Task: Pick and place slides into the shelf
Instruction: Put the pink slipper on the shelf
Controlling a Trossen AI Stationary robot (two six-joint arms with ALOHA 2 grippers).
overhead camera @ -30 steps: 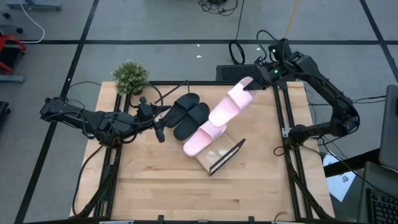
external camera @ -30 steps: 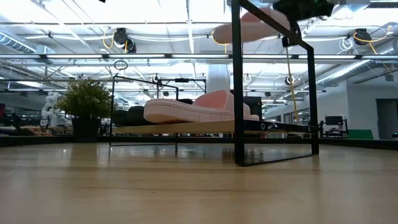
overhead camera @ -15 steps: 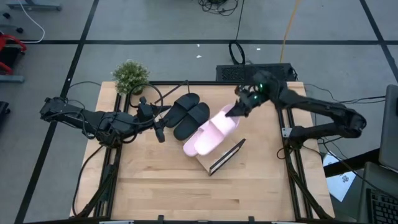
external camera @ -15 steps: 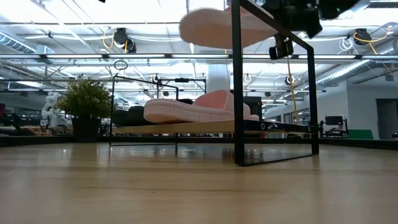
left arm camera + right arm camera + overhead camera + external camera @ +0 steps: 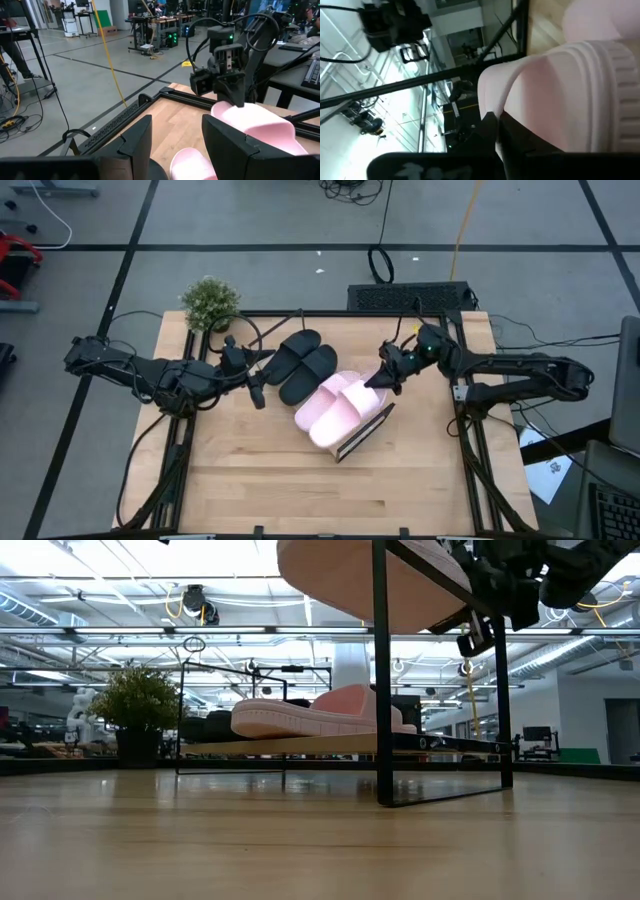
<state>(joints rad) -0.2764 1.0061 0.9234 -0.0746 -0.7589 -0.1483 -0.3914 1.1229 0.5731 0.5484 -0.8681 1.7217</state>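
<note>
my right gripper [image 5: 384, 376] is clamped on the strap end of the second pink slide [image 5: 345, 412], holding it over the shelf [image 5: 362, 432] right beside the first pink slide [image 5: 318, 396], which already sits on the board. low view shows mine not set down yet. black pair [image 5: 302, 362] sits at the shelf's far end, on the board. left gripper [image 5: 254, 387] idles near them, fingers apart. roughly three quarters done, judging by this

Two black slides [image 5: 305, 365], two pink slides [image 5: 335, 405], one shelf [image 5: 362, 432], one plant [image 5: 209, 302]
</note>
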